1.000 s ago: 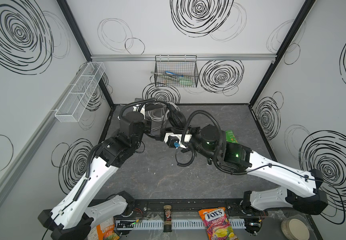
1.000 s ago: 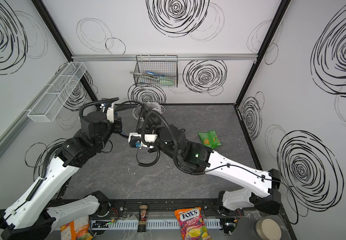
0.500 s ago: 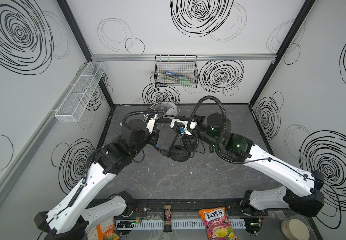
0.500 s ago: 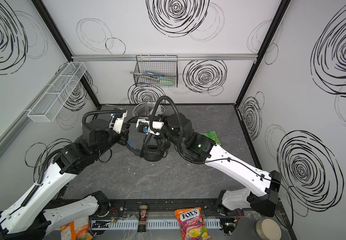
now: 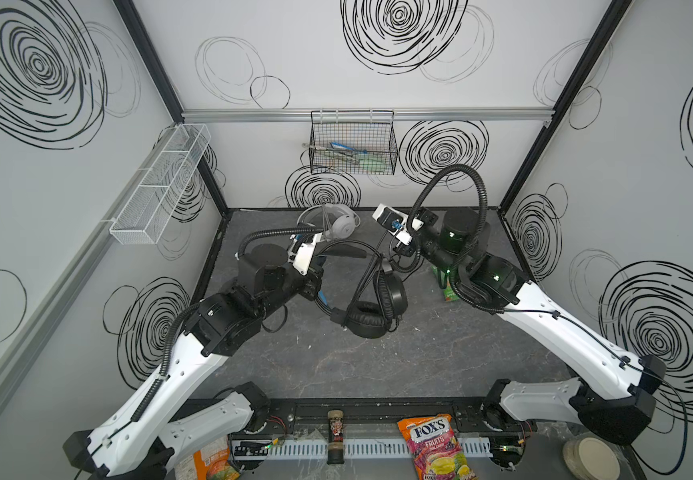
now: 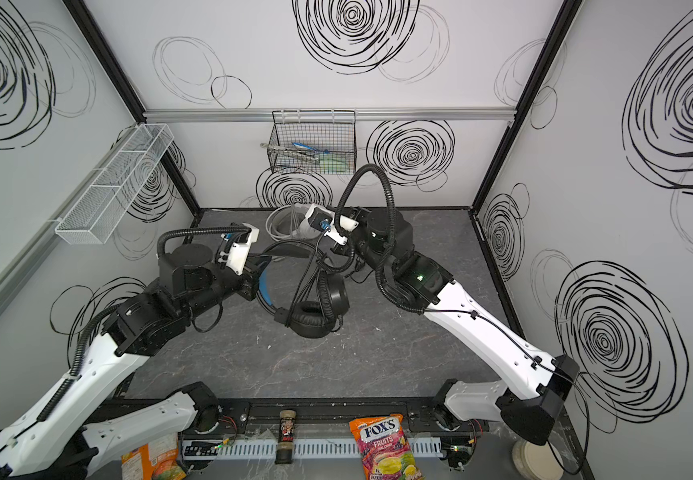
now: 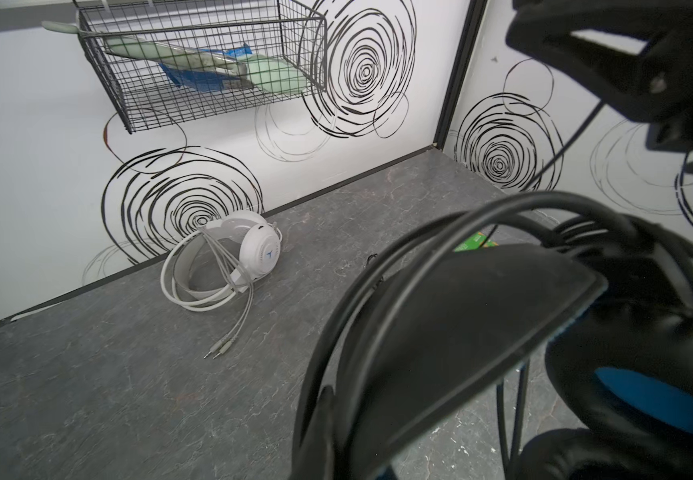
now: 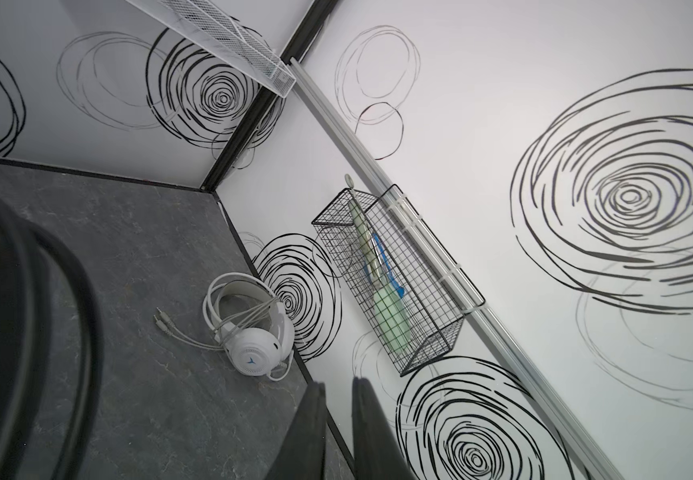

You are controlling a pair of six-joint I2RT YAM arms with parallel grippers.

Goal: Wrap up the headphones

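Observation:
The black headphones [image 5: 382, 299] [image 6: 320, 307] hang in the air over mid-table, ear cups low, with black cable strands running over the headband [image 7: 461, 332]. My left gripper [image 5: 315, 286] [image 7: 338, 415] is shut on that blue-lined headband. From the headset a cable strand rises toward my right gripper [image 8: 338, 384], which is raised behind it. Its fingers stand a little apart, and only the back wall shows between them. The white headphones [image 5: 338, 222] [image 7: 245, 257] [image 8: 249, 332] lie by the back wall, their white cable looped around them and the plugs on the table.
A black wire basket [image 5: 353, 145] hangs on the back wall and a white mesh shelf [image 5: 162, 187] on the left wall. A green packet [image 5: 446, 286] lies under the right arm. A Fox's candy bag [image 5: 436, 444] and a small bottle [image 5: 335, 436] sit at the front rail.
The black headset came forward and down from the back. My right gripper swung from in front of the headset up toward the back right, and its fingers parted a little.

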